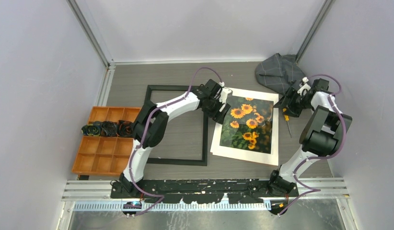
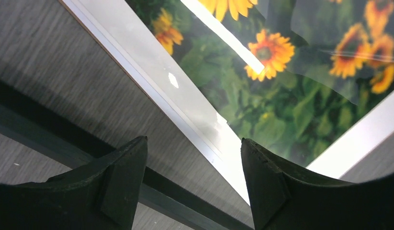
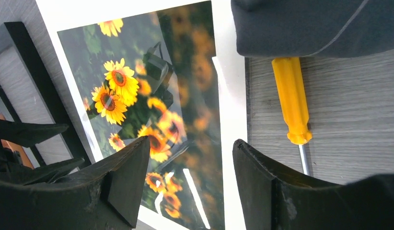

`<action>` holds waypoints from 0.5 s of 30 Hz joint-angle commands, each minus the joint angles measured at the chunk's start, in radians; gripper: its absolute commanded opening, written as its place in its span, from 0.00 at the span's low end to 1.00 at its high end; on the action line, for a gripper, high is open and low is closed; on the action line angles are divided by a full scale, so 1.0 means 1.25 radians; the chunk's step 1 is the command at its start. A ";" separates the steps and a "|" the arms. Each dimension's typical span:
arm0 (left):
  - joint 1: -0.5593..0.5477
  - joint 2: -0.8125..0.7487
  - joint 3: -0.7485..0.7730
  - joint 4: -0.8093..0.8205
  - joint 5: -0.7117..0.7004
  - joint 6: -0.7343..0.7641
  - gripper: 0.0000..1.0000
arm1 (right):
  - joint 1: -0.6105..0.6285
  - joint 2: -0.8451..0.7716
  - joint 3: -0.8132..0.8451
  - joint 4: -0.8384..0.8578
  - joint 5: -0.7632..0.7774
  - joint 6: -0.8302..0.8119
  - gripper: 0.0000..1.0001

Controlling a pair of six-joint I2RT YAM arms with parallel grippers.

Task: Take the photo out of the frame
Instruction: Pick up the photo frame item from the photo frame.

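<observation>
The frame [image 1: 185, 162], a thin black border, lies flat left of centre with bare table showing through it; one of its bars [image 2: 51, 129] crosses the left wrist view. The photo [image 1: 248, 125] of sunflowers, ringed by a white margin, lies on the table just right of the frame and outside it. My left gripper [image 1: 223, 108] hovers open over the photo's left edge, with nothing between its fingers. Open and empty as well, my right gripper [image 1: 286, 103] hangs over the photo's upper right edge [image 3: 137, 96].
A yellow-handled screwdriver [image 1: 286, 117] lies beside the photo's right edge, under my right gripper. A grey cloth [image 1: 276, 72] is bunched at the back right. An orange compartment tray [image 1: 106, 143] with dark objects [image 1: 106, 128] sits at the left.
</observation>
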 commanded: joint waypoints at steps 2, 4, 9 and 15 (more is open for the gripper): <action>-0.007 0.032 0.059 -0.022 -0.060 0.022 0.73 | -0.005 0.032 -0.009 0.023 -0.029 -0.009 0.67; -0.013 0.047 0.071 -0.033 -0.063 0.027 0.73 | -0.005 0.040 -0.013 0.028 -0.012 -0.012 0.68; -0.033 0.074 0.098 -0.047 -0.087 0.038 0.73 | -0.005 0.056 -0.028 0.048 0.015 -0.023 0.67; -0.043 0.106 0.126 -0.062 -0.107 0.048 0.74 | -0.005 0.076 -0.035 0.058 0.039 -0.027 0.68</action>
